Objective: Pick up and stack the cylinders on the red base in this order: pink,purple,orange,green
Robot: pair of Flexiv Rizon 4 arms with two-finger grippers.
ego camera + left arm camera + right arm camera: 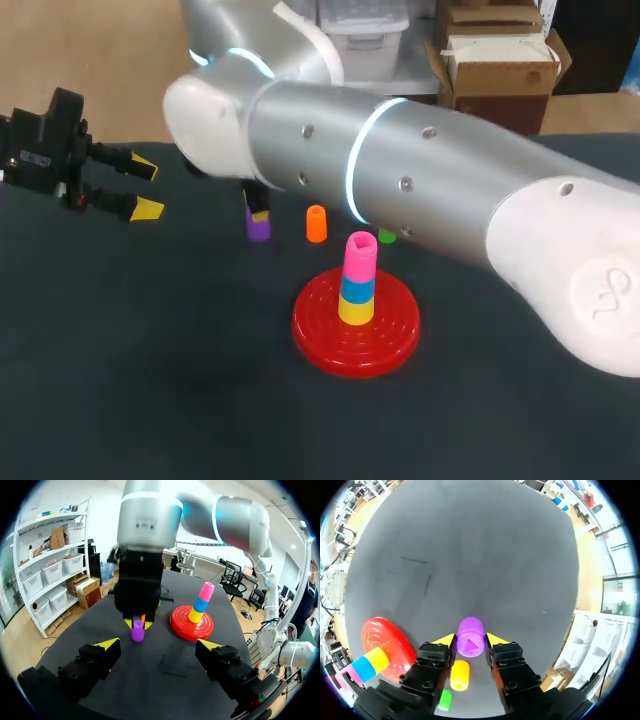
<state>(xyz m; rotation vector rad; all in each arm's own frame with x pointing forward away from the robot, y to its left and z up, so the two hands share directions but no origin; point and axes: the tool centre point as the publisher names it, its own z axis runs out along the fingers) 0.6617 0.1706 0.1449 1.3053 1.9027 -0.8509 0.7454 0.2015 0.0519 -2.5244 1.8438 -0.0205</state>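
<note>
Straddling purple cylinder (470, 637), 10 o'clock of red base (330, 345): right hand (470, 641) closed, grips it. Purple step apparently under way; next needs lifting onto pink cylinder (360, 250).

Right arm (400, 170) hides most of the green cylinder (387, 237)

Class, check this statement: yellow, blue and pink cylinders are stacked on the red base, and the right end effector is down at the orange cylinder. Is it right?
Not quite. The right end effector is down at the purple cylinder, not the orange cylinder, which sits free on the table nearby. The right wrist view shows this. The rest of the statement holds.
</note>
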